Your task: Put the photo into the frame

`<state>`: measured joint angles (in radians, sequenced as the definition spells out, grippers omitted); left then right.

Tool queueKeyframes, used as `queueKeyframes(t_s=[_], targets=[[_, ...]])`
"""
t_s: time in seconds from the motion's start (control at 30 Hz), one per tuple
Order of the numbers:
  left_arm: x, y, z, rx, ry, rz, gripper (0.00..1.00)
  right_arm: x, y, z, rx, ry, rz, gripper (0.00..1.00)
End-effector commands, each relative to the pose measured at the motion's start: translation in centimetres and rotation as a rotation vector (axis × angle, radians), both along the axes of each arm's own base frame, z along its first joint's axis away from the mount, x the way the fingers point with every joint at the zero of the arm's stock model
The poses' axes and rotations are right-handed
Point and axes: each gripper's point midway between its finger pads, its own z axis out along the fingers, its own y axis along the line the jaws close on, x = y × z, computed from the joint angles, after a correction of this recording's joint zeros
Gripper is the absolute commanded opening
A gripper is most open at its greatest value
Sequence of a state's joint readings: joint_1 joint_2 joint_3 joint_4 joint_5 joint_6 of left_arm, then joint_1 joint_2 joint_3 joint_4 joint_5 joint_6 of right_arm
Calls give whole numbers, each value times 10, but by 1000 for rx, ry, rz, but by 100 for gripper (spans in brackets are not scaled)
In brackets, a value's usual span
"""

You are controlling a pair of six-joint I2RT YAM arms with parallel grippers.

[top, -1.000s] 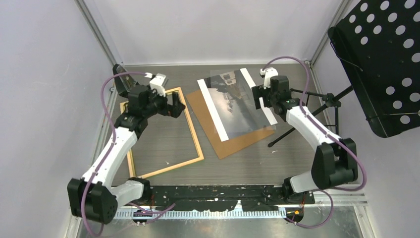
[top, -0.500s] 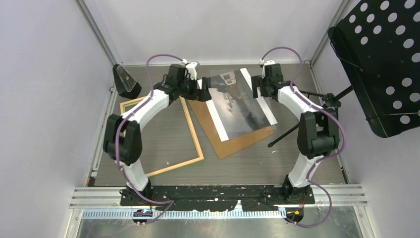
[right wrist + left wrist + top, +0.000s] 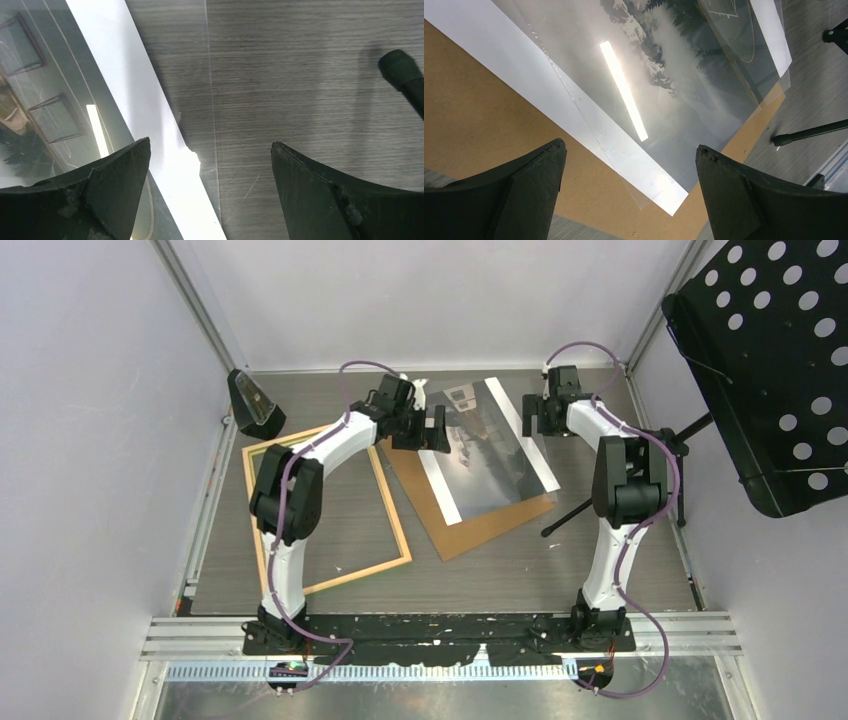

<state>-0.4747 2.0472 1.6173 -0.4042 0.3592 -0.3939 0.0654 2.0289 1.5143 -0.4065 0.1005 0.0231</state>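
Grey wood-grain table (image 3: 480, 560), pale walls (image 3: 90, 440) around it. The photo (image 3: 485, 455) lies on a brown hardboard sheet (image 3: 470, 530) between the two grippers. The left gripper (image 3: 425, 435), wide and empty, hangs over one white band. The right gripper (image 3: 540, 425), also wide and empty, hangs over the opposite edge. The frame (image 3: 345, 578) lies left of the left gripper, its far corner hidden by the arm. A clear sheet (image 3: 190, 90) on the photo is hard to make out.

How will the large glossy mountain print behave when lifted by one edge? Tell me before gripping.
Probably floppy: the large glossy mountain print looks paper-thin and lies flat on the brown hardboard sheet, so it would likely sag. Likely slippery: its surface mirrors a light strip. The clear plastic sheet lying on it may slide off.
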Motion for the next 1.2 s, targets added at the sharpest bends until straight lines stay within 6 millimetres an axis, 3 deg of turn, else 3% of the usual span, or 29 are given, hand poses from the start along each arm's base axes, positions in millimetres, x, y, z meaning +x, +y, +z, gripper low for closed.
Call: queueKeyframes(t_s=[0.0,0.47,0.73,1.17], targets=[[-2,-13,3,-7,28,-3,99,14,9,9,64,-24,11,97],[-19,-17,-18,24,92,-2,99,14,21,-7,153,30,42,99],[-26,-13,-27,48,130,25,99,8,18,-16,209,76,29,100],[-41,-25,-44,11,244,34,99,3,13,-30,290,131,18,100]])
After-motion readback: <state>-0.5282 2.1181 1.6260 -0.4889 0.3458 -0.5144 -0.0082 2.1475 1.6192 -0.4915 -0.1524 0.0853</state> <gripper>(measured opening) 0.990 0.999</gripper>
